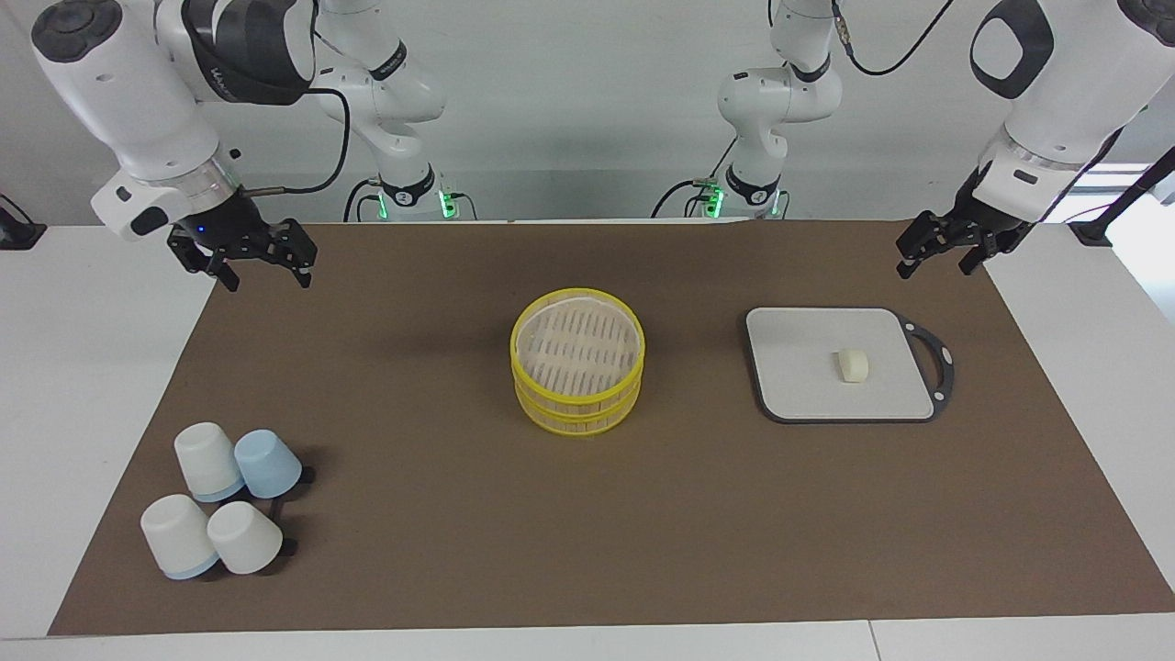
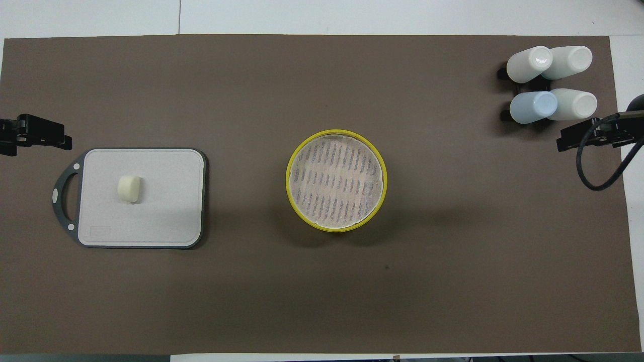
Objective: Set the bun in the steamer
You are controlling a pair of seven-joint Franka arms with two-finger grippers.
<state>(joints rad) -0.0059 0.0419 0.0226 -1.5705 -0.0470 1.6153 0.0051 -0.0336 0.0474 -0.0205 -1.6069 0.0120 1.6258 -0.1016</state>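
bun [image 1: 851, 364] lies on the grey board [image 1: 799, 386], loose, nothing touching it. the board sits flat on the brown mat [image 1: 587, 551] toward the left arm's end, its dark handle loop pointing at that short edge of the mat. in the overhead view the bun [image 2: 130, 188] sits nearer the handle side of the board [image 2: 166, 221] than its middle.

steamer [image 1: 577, 363] stands at the centre of the mat, well apart from the board. it shows 2 yellow-rimmed tiers stacked, with a pale slatted surface on top; cannot tell whether that top is a lid or the floor of an open tier. overhead, the steamer [image 2: 336, 180] has nothing lying on the slats.

4 cups [image 1: 225, 514] are clustered near the mat corner at the right arm's end, farthest from the robots, tipped over on a small dark rack; 3 look white, 1 pale blue.

left gripper [image 1: 945, 257] hangs above the mat's short edge at the left arm's end, near its middle, close to the board but apart from it, fingers spread, holding nothing. right gripper [image 1: 262, 268] hangs above the mat's short edge at the right arm's end, near its middle, fingers spread, holding nothing. both arms wait.
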